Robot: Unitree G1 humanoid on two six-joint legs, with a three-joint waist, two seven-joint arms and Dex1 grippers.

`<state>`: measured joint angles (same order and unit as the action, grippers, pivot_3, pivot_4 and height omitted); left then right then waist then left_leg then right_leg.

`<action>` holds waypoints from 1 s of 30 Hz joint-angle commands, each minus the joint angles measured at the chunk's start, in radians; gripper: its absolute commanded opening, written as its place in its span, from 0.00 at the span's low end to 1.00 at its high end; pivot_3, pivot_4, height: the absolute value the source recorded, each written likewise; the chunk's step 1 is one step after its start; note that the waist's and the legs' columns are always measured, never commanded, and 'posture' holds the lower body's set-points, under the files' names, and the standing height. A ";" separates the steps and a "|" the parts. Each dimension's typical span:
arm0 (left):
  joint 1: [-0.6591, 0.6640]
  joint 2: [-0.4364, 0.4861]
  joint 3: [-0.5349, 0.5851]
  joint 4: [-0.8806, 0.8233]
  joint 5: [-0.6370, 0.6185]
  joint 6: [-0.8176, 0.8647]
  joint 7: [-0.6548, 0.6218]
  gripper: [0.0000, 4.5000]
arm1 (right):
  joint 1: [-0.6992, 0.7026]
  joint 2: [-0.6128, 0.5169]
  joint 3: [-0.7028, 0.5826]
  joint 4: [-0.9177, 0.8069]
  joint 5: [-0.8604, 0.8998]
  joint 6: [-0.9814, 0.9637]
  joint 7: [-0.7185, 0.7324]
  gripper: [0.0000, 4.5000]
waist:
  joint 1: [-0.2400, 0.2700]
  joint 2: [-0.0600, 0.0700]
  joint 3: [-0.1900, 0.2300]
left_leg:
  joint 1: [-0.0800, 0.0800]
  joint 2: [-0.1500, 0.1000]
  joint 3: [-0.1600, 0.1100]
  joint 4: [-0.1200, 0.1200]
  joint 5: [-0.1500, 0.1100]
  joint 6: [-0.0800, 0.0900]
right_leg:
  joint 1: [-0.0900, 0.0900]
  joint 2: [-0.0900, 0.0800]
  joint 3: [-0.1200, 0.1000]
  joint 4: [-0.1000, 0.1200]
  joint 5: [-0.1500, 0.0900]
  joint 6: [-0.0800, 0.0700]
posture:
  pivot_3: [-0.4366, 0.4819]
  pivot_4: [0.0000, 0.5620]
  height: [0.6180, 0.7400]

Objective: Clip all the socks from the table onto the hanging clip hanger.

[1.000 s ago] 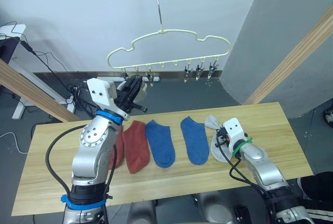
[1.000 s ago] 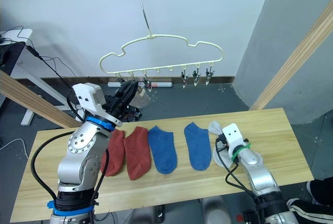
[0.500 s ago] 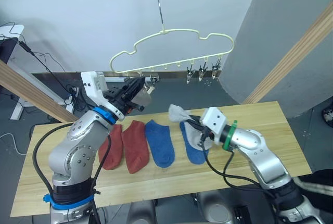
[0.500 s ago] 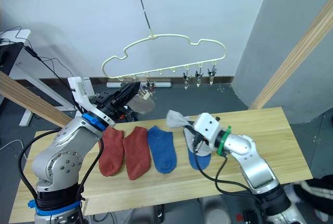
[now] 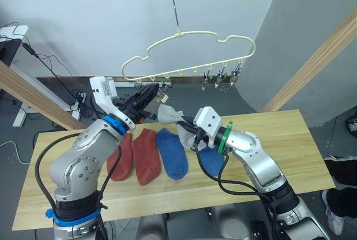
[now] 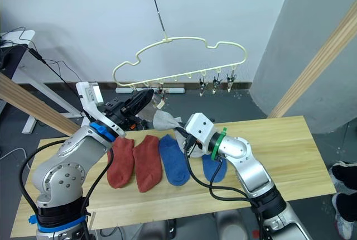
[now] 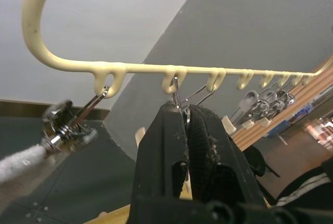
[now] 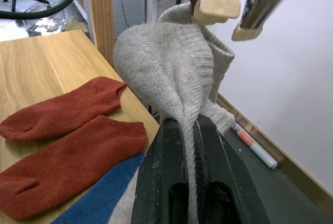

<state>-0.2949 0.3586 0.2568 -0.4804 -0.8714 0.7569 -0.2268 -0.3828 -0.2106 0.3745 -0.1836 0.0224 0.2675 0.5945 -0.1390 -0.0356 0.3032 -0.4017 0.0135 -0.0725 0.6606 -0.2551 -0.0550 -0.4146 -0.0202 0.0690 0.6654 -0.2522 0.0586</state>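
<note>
Right blue sock (image 5: 211, 161) (mostly behind the right arm), toe end showing

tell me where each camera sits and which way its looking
Head stereo eyes: look down over both arms at the table, the clip hanger, the grey sock.
Left wrist: looks about level along the left gripper, shut on a clip.
Right wrist: along the right gripper, holding that sock.
Shared: hanger, sock.

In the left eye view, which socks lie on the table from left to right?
First rust-red sock → second rust-red sock → first blue sock → second blue sock, partly behind the right arm.
</note>
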 commanded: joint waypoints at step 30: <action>0.011 0.014 0.006 -0.033 -0.020 -0.023 -0.016 0.00 | 0.024 0.043 -0.028 -0.084 0.057 -0.019 -0.016 0.01 | 0.000 0.000 0.000 | 0.000 0.000 0.000 0.000 0.000 0.000 | 0.000 0.000 0.000 0.000 0.000 0.000 | 0.24 0.51 1.00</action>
<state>-0.2872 0.3677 0.2585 -0.4797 -0.8787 0.7546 -0.2301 -0.3634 -0.1800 0.3463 -0.2163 0.0613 0.2539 0.5846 -0.1392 -0.0356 0.3032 -0.4017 0.0136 -0.0723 0.6603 -0.2552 -0.0550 -0.4146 -0.0202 0.0691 0.6651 -0.2523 0.0586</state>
